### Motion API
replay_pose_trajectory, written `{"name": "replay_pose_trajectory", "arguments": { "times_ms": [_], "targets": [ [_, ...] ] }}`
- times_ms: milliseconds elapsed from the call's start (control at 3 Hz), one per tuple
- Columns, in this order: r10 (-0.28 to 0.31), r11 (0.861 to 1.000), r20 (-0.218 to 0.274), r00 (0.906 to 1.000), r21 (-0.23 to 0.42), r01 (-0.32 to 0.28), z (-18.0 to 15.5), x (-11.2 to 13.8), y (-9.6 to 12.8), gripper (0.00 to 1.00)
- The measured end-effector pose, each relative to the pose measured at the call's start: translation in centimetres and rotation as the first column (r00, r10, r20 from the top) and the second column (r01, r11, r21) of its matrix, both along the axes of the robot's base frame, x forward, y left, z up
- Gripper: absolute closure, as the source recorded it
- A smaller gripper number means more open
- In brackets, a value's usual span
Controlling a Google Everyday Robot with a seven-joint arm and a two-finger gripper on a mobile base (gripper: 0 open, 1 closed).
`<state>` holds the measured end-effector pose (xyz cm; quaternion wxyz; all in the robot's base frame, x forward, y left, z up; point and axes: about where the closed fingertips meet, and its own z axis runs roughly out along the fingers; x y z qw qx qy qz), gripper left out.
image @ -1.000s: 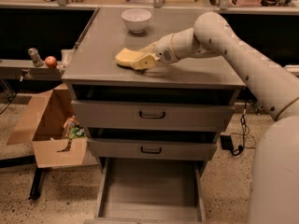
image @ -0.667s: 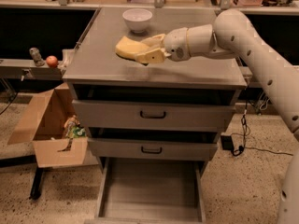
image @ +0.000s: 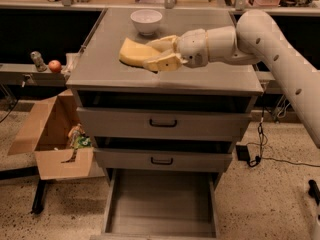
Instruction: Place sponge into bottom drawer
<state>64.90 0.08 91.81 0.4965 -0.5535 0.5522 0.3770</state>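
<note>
The pale yellow sponge [image: 132,52] is held above the grey cabinet top [image: 210,76], left of centre. My cream gripper [image: 155,53] is shut on the sponge's right side, one finger above and one below, with the white arm reaching in from the right. The bottom drawer [image: 160,204] is pulled open below, its flat grey floor bare. It lies well below and in front of the sponge.
A white bowl [image: 146,21] stands at the back of the cabinet top, just behind the sponge. The two upper drawers [image: 162,123] with black handles are closed. An open cardboard box [image: 55,139] sits on the floor to the left. A red apple [image: 55,66] rests on a left shelf.
The gripper has lifted the sponge off the cabinet top and carried it slightly up and toward the front. The arm has swung further out to the right.
</note>
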Motion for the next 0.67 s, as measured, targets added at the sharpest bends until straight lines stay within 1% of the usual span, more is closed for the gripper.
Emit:
{"name": "replay_pose_trajectory", "arguments": {
  "times_ms": [333,667],
  "targets": [
    [0.065,0.998,-0.026,0.9976,0.003,-0.065,-1.8,-0.1,0.6,1.0],
    [0.233,0.965,-0.034,0.9718,-0.112,-0.236,-5.4,-6.4,-0.6,1.0]
  ]
}}
